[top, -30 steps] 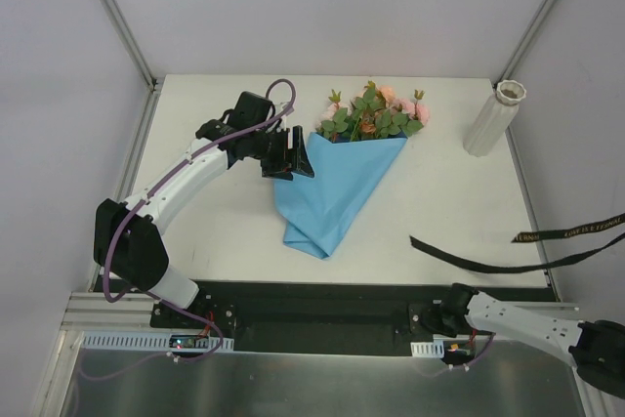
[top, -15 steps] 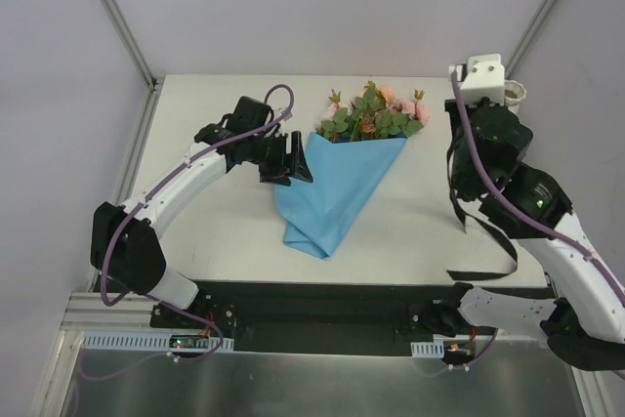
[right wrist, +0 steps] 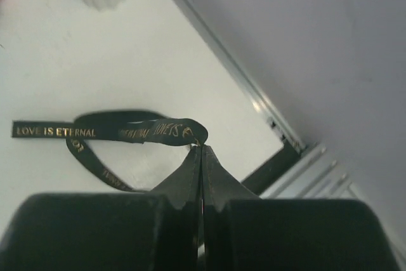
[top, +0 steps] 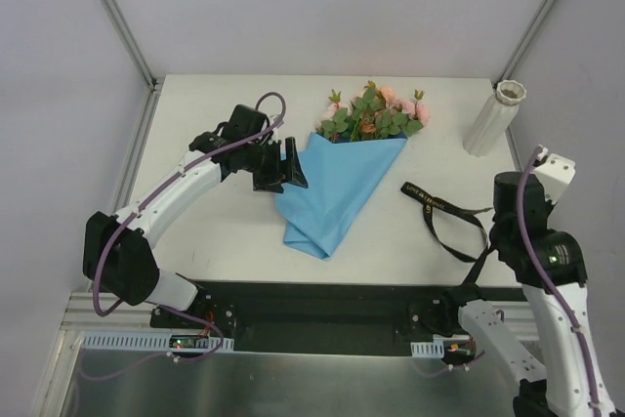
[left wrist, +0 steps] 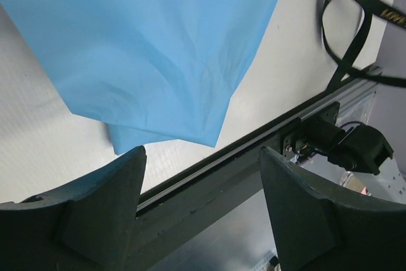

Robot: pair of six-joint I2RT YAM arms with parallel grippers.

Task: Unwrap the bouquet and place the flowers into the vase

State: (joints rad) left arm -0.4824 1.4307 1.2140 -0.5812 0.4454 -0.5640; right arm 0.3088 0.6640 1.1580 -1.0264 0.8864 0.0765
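- The right gripper (right wrist: 200, 150), pulled back to the near right, is clamped on the gold-lettered black ribbon (right wrist: 57, 132).
- The left gripper (top: 291, 163) is held apart beside the blue paper-wrapped rose bouquet (top: 337, 187), now untied at centre, so unwrapping is judged possible.
- The tall whitish scalloped vase (top: 493, 119) is stood at the far right.

Count: 1 bouquet (top: 350, 165), 1 blue paper wrap (top: 327, 204) around it, 1 vase (top: 493, 119), 1 black ribbon (top: 444, 214), a single strip with gold lettering. 2 arms, 2 grippers: left gripper (top: 291, 165), right gripper (right wrist: 201, 150). 1 table (top: 225, 231). Blooms (top: 389, 95): a few pink, at least 1 peach-orange, exact number unreadable among the leaves.
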